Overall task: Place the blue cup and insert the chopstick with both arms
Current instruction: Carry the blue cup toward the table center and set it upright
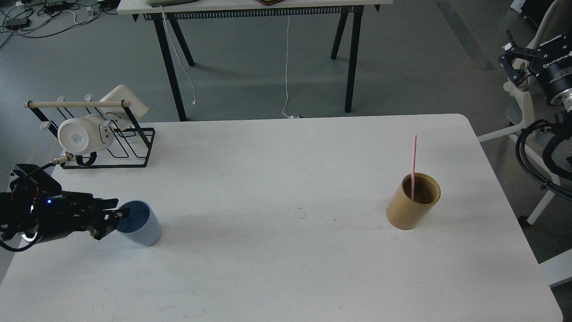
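The blue cup [142,227] stands upright on the white table [286,268] at the left. My left gripper [112,219] comes in from the left; its dark fingers are closing on the cup's left rim, the upper fingertip [122,211] over the rim. The pink chopstick [414,161] stands almost upright inside a tan bamboo cylinder [411,210] at the right. My right gripper [510,60] is open and empty, off the table at the far upper right, well away from the chopstick.
A black wire rack [120,147] with a wooden rod, a white mug [82,134] and a white dish stands at the table's back left corner. A second table with black legs [353,58] stands behind. A white chair base is at the right.
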Robot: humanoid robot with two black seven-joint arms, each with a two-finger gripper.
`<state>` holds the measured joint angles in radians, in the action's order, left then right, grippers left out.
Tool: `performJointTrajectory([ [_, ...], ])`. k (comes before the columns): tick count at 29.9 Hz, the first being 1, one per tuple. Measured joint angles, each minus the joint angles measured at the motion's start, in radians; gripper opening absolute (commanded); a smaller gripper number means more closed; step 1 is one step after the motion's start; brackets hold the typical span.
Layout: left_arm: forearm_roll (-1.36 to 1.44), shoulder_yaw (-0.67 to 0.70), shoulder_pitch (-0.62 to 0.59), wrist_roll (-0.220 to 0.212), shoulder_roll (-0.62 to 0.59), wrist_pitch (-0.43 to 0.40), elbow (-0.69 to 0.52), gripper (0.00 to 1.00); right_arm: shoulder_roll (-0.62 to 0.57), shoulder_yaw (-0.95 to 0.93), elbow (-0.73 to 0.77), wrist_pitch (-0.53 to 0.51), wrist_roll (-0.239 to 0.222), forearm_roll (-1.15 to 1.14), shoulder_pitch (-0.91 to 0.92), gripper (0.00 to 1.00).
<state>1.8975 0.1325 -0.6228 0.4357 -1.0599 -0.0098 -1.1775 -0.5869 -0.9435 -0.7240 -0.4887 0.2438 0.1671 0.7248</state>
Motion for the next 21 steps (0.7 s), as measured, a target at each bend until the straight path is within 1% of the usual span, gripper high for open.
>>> performJointTrajectory([
  [6,0.010,0.000,-0.006,0.001,0.004,-0.010,-0.005,0.00,0.000,0.005,0.001,0.000,0.000,-0.001,0.000,1.00],
  [9,0.011,0.010,-0.047,0.012,-0.003,-0.026,-0.015,0.01,0.000,0.006,0.001,0.000,0.000,-0.002,0.002,1.00],
  [11,0.011,0.012,-0.111,0.019,-0.005,-0.070,-0.021,0.01,-0.001,0.005,0.000,0.000,0.000,-0.002,0.003,1.00],
  [15,0.011,0.015,-0.256,0.025,-0.002,-0.217,-0.086,0.01,-0.008,0.002,-0.001,0.000,0.000,-0.002,0.007,1.00],
  [17,0.011,0.016,-0.311,0.020,0.007,-0.273,-0.125,0.01,-0.015,0.002,-0.001,0.000,0.000,-0.002,0.009,1.00],
  [19,0.011,0.017,-0.353,0.011,0.046,-0.320,-0.154,0.01,-0.024,0.002,-0.001,0.000,0.000,-0.002,0.014,1.00],
  [21,0.022,0.015,-0.385,-0.003,0.112,-0.348,-0.164,0.01,-0.033,0.004,0.000,0.000,0.000,-0.003,0.022,1.00],
])
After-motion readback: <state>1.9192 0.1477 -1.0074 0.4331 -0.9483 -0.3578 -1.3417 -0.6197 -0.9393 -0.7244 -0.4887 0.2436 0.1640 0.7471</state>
